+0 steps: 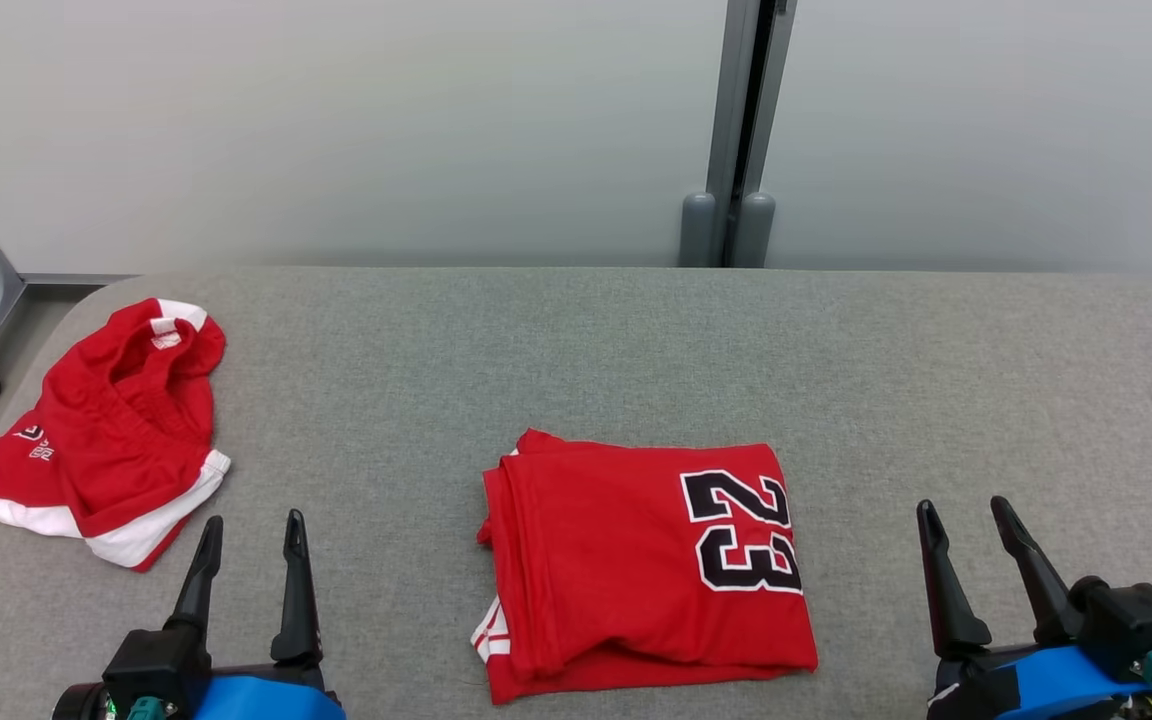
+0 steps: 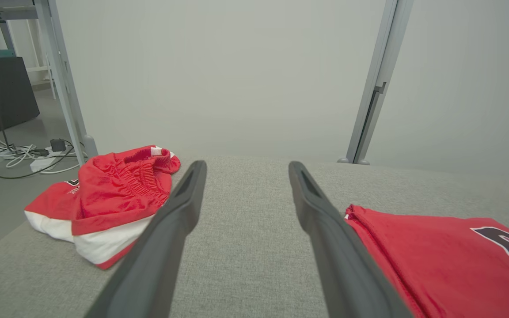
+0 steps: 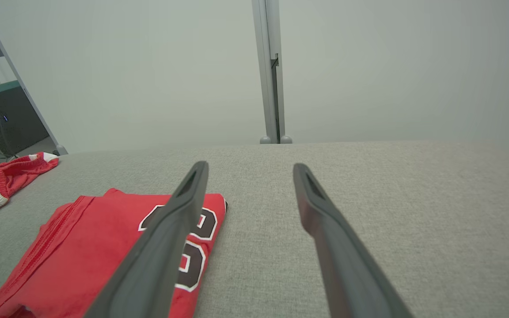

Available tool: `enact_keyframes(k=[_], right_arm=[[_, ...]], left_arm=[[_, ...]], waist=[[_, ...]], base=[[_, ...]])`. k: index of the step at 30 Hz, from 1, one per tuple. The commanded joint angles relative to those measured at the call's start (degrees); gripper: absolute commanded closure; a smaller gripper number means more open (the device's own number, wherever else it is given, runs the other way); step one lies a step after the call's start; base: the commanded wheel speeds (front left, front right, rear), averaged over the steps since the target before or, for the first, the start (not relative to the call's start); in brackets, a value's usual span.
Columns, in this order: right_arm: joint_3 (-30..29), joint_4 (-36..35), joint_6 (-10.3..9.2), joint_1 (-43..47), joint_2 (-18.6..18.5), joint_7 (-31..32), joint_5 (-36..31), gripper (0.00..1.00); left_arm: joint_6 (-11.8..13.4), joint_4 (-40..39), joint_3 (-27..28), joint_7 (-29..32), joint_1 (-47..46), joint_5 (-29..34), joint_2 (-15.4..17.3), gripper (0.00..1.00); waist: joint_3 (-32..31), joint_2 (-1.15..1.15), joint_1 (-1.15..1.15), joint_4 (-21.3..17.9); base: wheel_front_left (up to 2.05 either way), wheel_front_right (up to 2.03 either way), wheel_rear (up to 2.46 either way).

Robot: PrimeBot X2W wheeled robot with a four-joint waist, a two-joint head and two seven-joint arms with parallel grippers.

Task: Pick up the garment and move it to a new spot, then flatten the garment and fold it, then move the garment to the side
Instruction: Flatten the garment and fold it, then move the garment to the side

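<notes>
Here the folded red jersey (image 1: 626, 580), numbered 23, lies flat on the grey bench (image 1: 576, 350). Left of the jersey and a little farther back, well apart from it, sits a crumpled pair of red-and-white shorts (image 1: 106, 430). The left gripper (image 1: 254, 520) stands left of the jersey, fingers spread and empty. The right gripper (image 1: 964, 505) stands right of the jersey, likewise spread wide and holding nothing. Behind the jersey a grey post (image 1: 736, 130) rises against the pale wall.

Red jersey (image 1: 626, 580) folded into a flat rectangle, straight ahead of me; black 23 faces up.
</notes>
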Motion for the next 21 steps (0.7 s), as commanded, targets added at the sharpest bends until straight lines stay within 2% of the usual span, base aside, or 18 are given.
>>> enact_keyframes(k=[1, 13, 21], right_arm=[[-0.2, -0.4, 0.01, 0.9, -0.1, 0.3, -0.2, 0.00], [-1.1, -0.8, 0.01, 0.8, -0.1, 1.3, -1.1, 0.00], [2.2, 0.8, 0.01, -4.5, -0.1, 2.7, -2.9, 0.00]], left_arm=[[0.4, -0.2, -0.3, -0.1, 0.8, 0.4, 0.1, 0.00], [0.7, -0.3, -0.4, -0.1, 0.4, 0.1, 0.2, 0.00], [0.7, -0.5, -0.3, -0.1, -1.2, -0.3, 0.3, 0.00]], waist=[[-0.1, 0.00, 0.01, 0.1], [0.1, 0.00, 0.01, 0.6], [1.5, 0.00, 0.01, 1.6]], base=[[0.00, 0.00, 0.00], [0.00, 0.00, 0.00], [0.00, 0.00, 0.00]])
